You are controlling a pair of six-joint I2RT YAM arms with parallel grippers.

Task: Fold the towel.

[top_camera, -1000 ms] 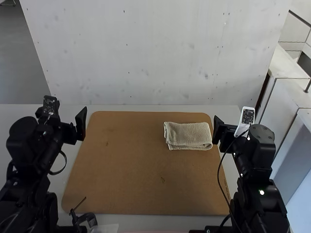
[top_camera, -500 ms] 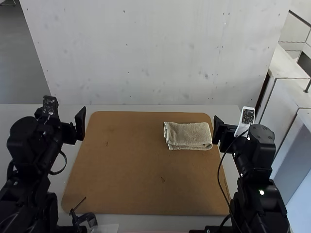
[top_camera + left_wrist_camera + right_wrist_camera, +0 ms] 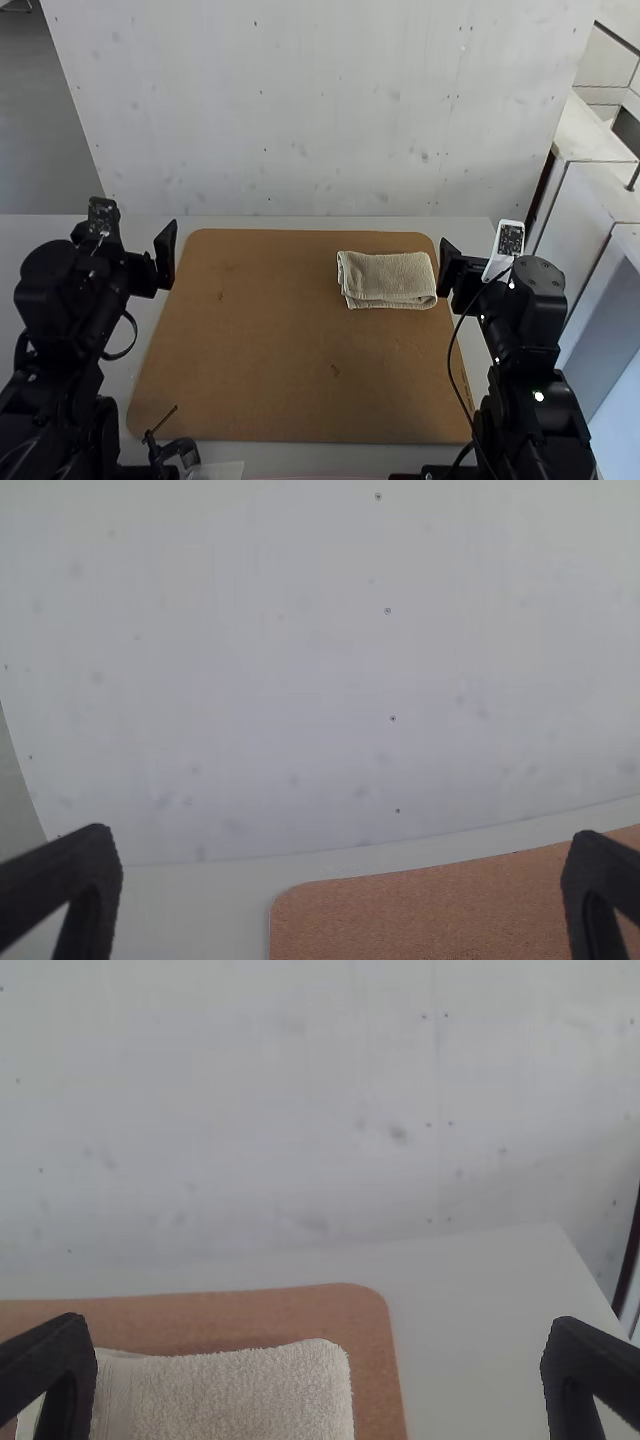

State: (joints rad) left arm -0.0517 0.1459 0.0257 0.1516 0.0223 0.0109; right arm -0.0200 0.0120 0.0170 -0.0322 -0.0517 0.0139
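The beige towel (image 3: 388,280) lies folded into a compact rectangle on the brown board's far right part, layered edges showing along its left and near sides. My left gripper (image 3: 137,240) stands over the board's far left edge, well away from the towel. Just right of the towel, my right gripper (image 3: 476,262) stands with nothing held. In the left wrist view my left gripper (image 3: 342,880) is open, its black fingers wide apart. The right wrist view has my right gripper (image 3: 320,1360) also open, with part of the towel (image 3: 235,1395) beyond its fingers.
The brown board (image 3: 260,350) covers most of the light table (image 3: 300,222), with a pale wall rising behind. A small black clamp-like item (image 3: 172,450) sits by the board's near left corner. A black cable (image 3: 455,370) hangs along the right arm.
My left gripper has shifted very slightly to the left since a second ago. The towel and the right arm have stayed still.
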